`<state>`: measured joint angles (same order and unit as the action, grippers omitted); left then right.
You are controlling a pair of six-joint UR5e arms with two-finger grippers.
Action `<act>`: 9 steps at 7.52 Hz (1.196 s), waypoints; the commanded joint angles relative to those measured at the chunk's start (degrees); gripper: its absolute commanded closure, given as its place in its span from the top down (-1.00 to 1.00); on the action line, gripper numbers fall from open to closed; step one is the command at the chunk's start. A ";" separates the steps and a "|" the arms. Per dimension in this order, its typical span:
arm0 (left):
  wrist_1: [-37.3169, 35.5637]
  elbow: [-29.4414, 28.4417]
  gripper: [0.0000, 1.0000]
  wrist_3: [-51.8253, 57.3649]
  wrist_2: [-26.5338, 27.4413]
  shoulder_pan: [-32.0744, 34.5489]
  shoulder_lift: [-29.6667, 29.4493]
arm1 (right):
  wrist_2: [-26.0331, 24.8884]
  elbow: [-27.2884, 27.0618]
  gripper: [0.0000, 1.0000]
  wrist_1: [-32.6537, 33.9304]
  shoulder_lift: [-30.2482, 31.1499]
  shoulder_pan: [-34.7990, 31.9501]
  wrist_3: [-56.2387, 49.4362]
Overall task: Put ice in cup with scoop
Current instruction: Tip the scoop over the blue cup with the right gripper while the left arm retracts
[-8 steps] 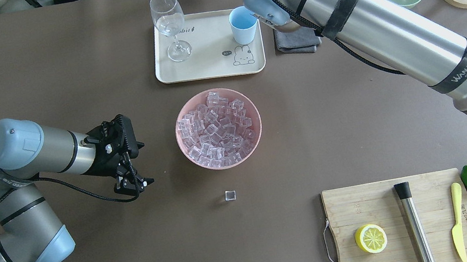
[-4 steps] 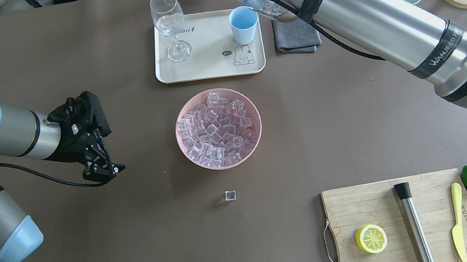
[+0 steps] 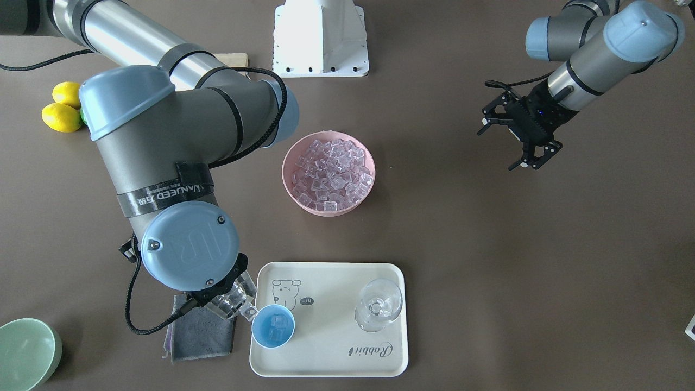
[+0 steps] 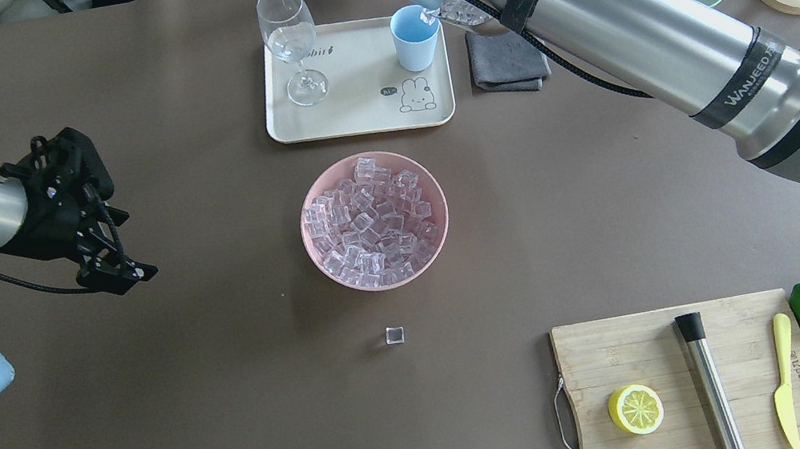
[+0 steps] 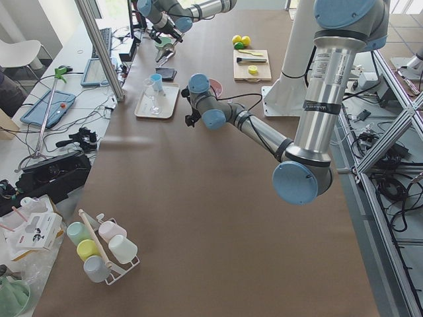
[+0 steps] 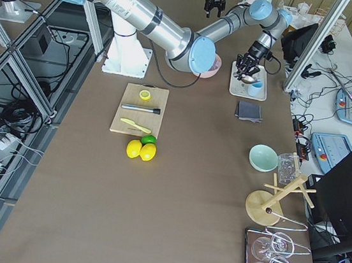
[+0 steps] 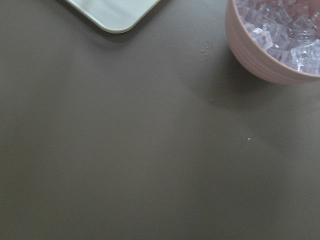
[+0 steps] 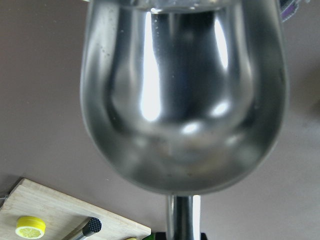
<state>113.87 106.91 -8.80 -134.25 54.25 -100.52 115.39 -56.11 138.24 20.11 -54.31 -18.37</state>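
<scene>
We log: right pincer [image 8: 181, 236] clamped on scoop [image 3: 231, 301], mouth at cup [image 3: 273, 325] rim; ice [image 3: 277, 321] inside; left pincer [image 3: 502, 146] spread, empty.

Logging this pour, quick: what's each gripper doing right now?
Left gripper: open, holding nothing.
Right gripper: closed, holding the scoop by its handle.

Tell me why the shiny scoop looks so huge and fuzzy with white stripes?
Right wrist view: the scoop sits very near the lens, so it fills the picture and goes soft; the white stripes are glare off the steel. Left wrist view: the table looks soft too. Overhead view: the ice is crisp.
</scene>
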 commanded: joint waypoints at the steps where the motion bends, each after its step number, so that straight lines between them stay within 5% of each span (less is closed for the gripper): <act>1: -2.51 -2.13 0.96 -2.71 -1.63 10.73 0.67 | -0.87 1.61 -1.00 0.79 -1.73 0.26 -0.09; 4: -16.09 -2.94 0.97 -3.60 -1.54 28.85 3.31 | -1.31 0.13 -1.00 0.80 -1.40 0.79 0.00; 6: -18.16 -1.45 0.98 -2.90 -1.45 36.08 9.95 | 1.48 -11.42 -1.00 1.85 5.60 0.09 2.36; 9: -18.16 -2.66 0.98 -2.80 3.97 35.49 15.17 | 7.54 -41.10 -1.00 -3.73 30.16 -3.59 21.24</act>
<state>95.89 105.06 -11.64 -134.04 90.03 -87.67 119.04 -80.96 138.96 35.61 -55.56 -6.36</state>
